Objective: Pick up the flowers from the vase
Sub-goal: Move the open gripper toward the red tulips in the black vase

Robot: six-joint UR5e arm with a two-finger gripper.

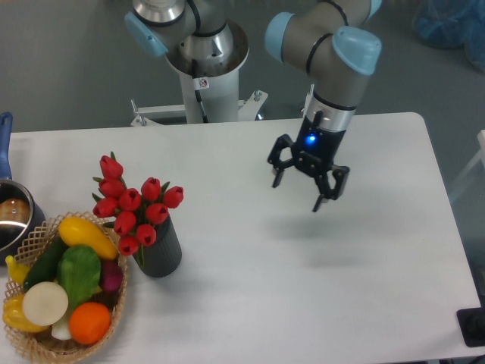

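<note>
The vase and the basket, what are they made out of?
The vase looks like matte dark grey plastic or ceramic. It has fine upright ribs and no shine, so I can't say which. The basket looks like woven wicker: pale tan strands cross with open gaps along its rim. The flowers look artificial, all the same smooth red, though that is a guess.

A white table (250,303) is seen. A wicker basket (114,318) is placed at its front left corner, filled with a yellow squash (87,236), a green pepper (79,274), an orange (89,322) and a pale round slice (45,302). A metal pot (14,220) with a blue handle (4,144) is cut off by the left edge.
</note>
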